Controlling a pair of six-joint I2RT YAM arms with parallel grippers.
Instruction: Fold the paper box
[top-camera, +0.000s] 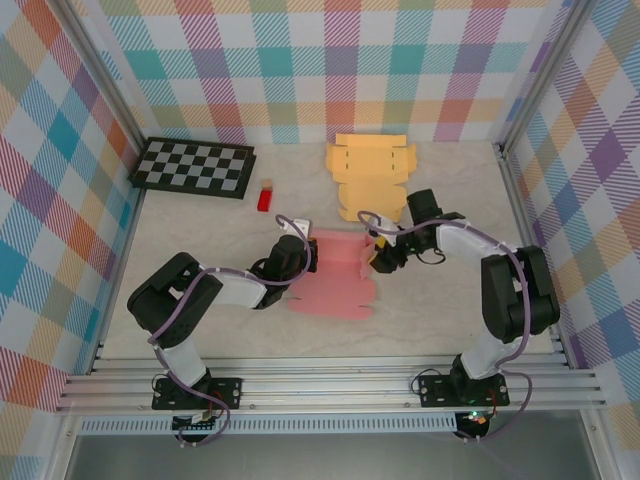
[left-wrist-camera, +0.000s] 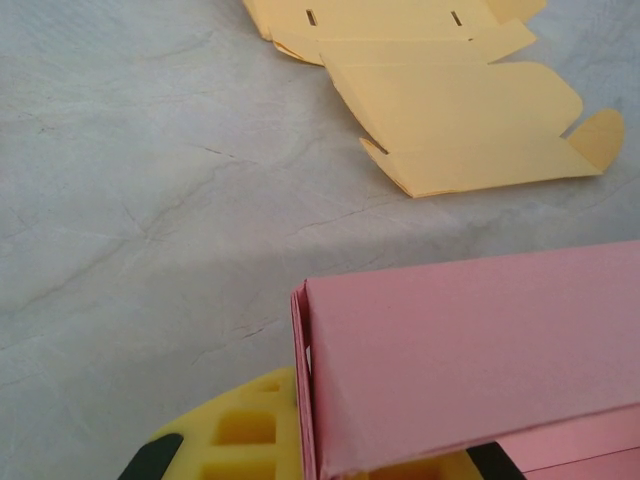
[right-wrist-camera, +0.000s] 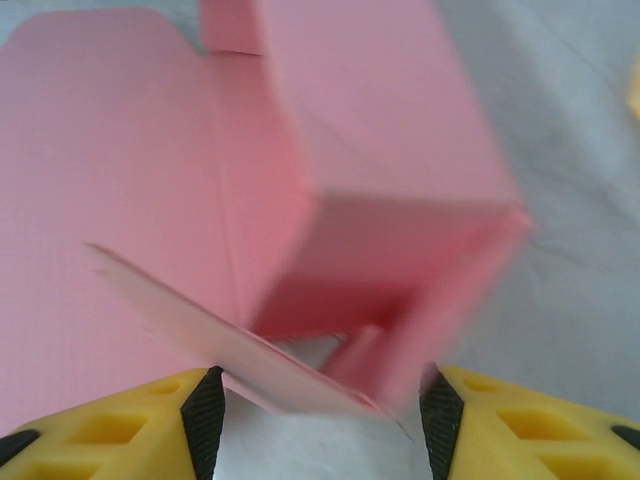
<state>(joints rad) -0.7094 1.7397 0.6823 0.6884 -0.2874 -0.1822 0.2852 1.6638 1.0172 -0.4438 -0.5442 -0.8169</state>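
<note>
The pink paper box (top-camera: 335, 275) lies partly folded in the middle of the table, one side raised into a hollow wall. My left gripper (top-camera: 305, 255) is shut on the box's left edge. In the left wrist view that folded edge (left-wrist-camera: 305, 400) runs down between the yellow fingers (left-wrist-camera: 240, 430). My right gripper (top-camera: 378, 258) is at the box's right end, jaws open. In the right wrist view the open end of the pink box (right-wrist-camera: 370, 150) sits between the two pads, and a loose flap (right-wrist-camera: 230, 355) reaches the left pad (right-wrist-camera: 205, 410).
A flat yellow box blank (top-camera: 370, 175) lies behind the pink one, also seen as the yellow blank (left-wrist-camera: 450, 110) in the left wrist view. A checkerboard (top-camera: 195, 165) and a small red block (top-camera: 265, 197) sit at the back left. Checked walls enclose the table.
</note>
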